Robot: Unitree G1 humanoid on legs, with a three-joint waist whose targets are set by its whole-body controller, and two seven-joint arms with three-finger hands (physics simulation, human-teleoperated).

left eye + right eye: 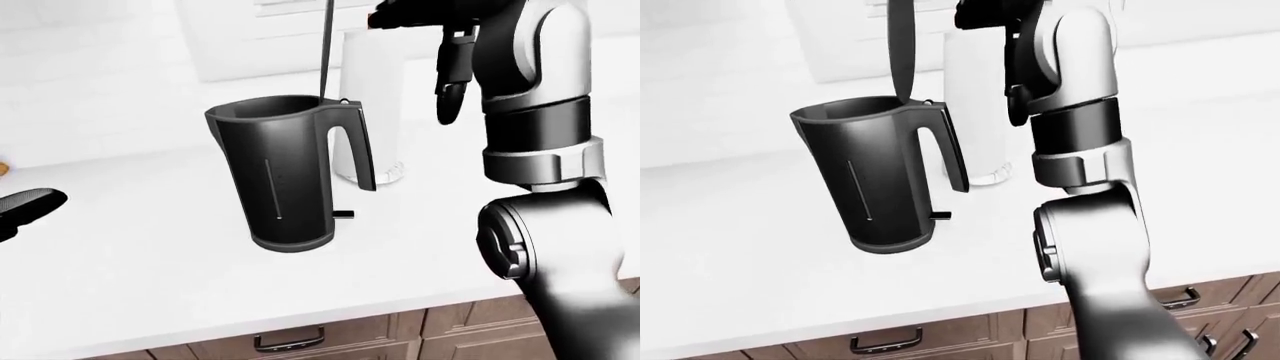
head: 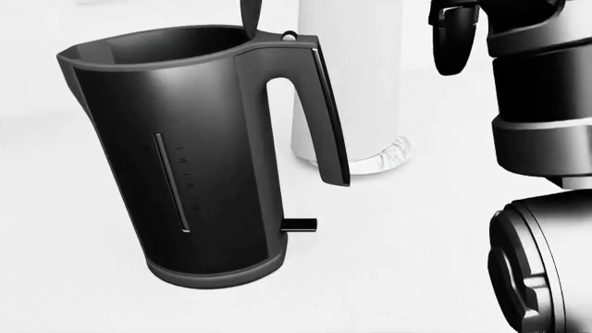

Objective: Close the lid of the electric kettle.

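Note:
A black electric kettle (image 1: 285,172) stands on the white counter (image 1: 130,255). Its lid (image 1: 902,45) is open and stands straight up from the hinge by the handle (image 1: 355,146). My right hand (image 1: 420,19) is raised at the top of the left-eye view, to the right of the lid's upper part and apart from it. Its fingers (image 1: 452,79) hang loose and hold nothing. My left hand (image 1: 30,204) shows only in part at the left edge, low over the counter and far from the kettle, with a finger stretched out.
A tall white cylinder (image 1: 370,97) stands just behind the kettle, by its handle. A small orange thing (image 1: 3,169) lies at the left edge. Wooden drawers with dark handles (image 1: 290,339) run under the counter's edge. My right forearm (image 1: 540,150) fills the right side.

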